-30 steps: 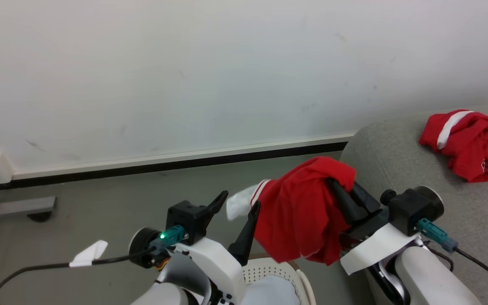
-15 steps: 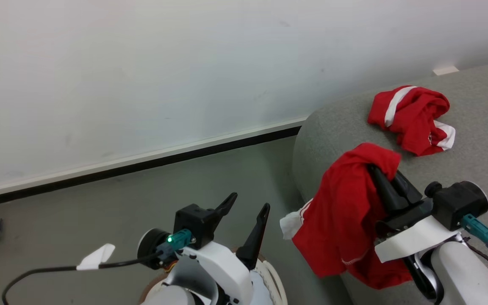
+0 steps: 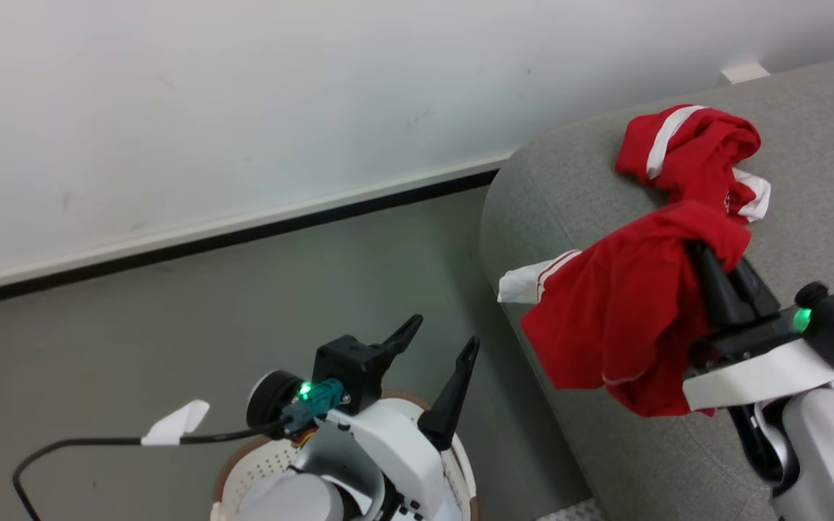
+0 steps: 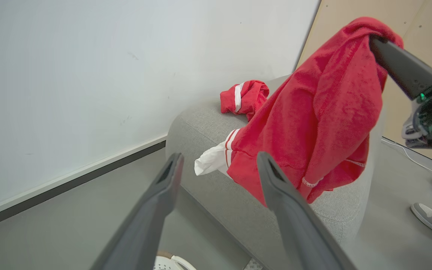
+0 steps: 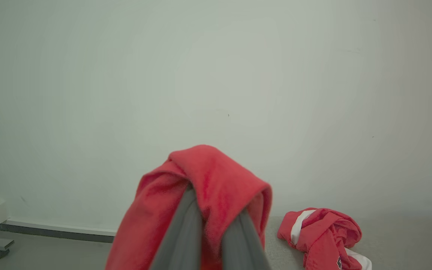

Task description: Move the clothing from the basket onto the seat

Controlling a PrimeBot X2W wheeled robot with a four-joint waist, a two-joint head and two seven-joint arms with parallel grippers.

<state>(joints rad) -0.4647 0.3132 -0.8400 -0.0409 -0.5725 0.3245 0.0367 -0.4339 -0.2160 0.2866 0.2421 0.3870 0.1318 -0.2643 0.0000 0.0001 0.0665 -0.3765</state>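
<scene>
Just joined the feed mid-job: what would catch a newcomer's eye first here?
A bright red garment dangles from the shut right pincer over the rounded end of the grey sofa. A second red garment lies crumpled on the sofa beyond it. The left pincer stands open and empty over the basket.

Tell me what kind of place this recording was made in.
Probably an indoor test room staged like a living space: a grey sofa by a bare white wall, a plain grey floor, and a laundry basket near the robot.
</scene>
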